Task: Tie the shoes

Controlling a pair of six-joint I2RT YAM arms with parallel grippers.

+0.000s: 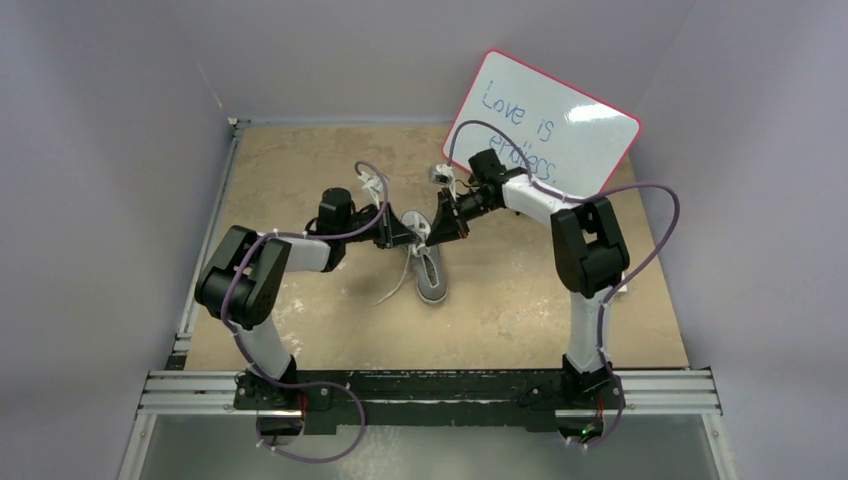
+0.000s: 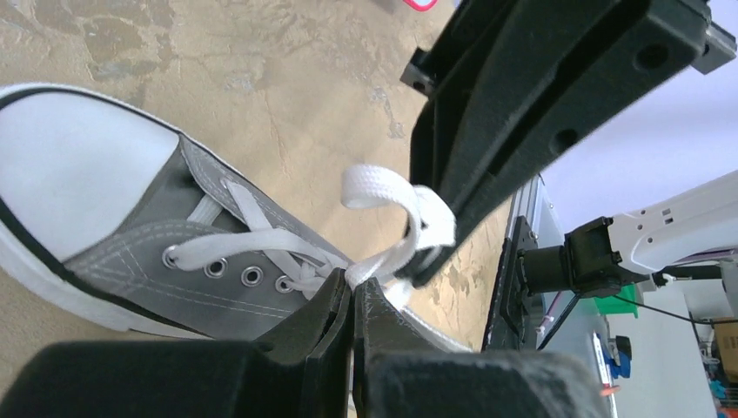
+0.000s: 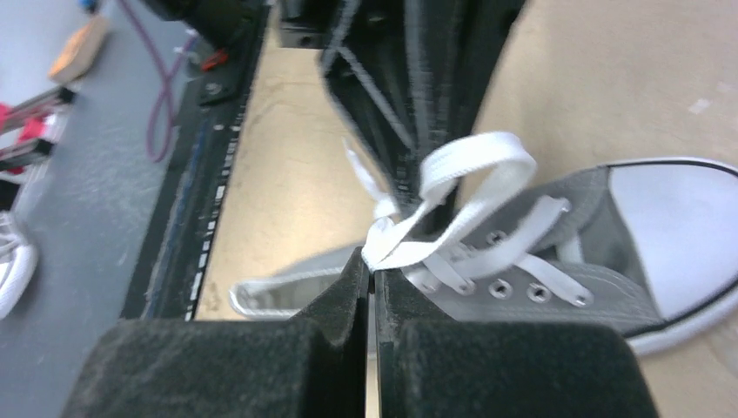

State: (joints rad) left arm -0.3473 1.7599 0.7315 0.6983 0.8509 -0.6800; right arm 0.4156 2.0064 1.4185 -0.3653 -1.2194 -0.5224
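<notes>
Left of centre in the overhead view, your left gripper (image 1: 400, 236) reaches in over the tan table (image 1: 300, 160). Its jaws are pressed together on a strand of the white lace (image 2: 383, 187). The left wrist view shows the pinch just above the eyelets, with no gap to be seen between the fingers (image 2: 335, 313). In the middle of the table the grey shoe (image 1: 431, 275) sits on its sole, with its white toe cap (image 2: 70, 165) pointing away from the arms' bases and its heel opening toward them. A loose lace end (image 1: 395, 287) trails onto the table at the shoe's left side. Above the eyelets the lace stands up in a loop that curls between the two tools. From the right, your right gripper (image 1: 443, 222) meets the left one almost tip to tip over the shoe. Its jaws too are closed narrow on the lace, gripping where the strands cross at the foot of the loop, as the right wrist view shows. Behind the right arm, at the far right of the table, a pink-edged whiteboard (image 1: 545, 125) stands tilted, with blue handwriting on it.
</notes>
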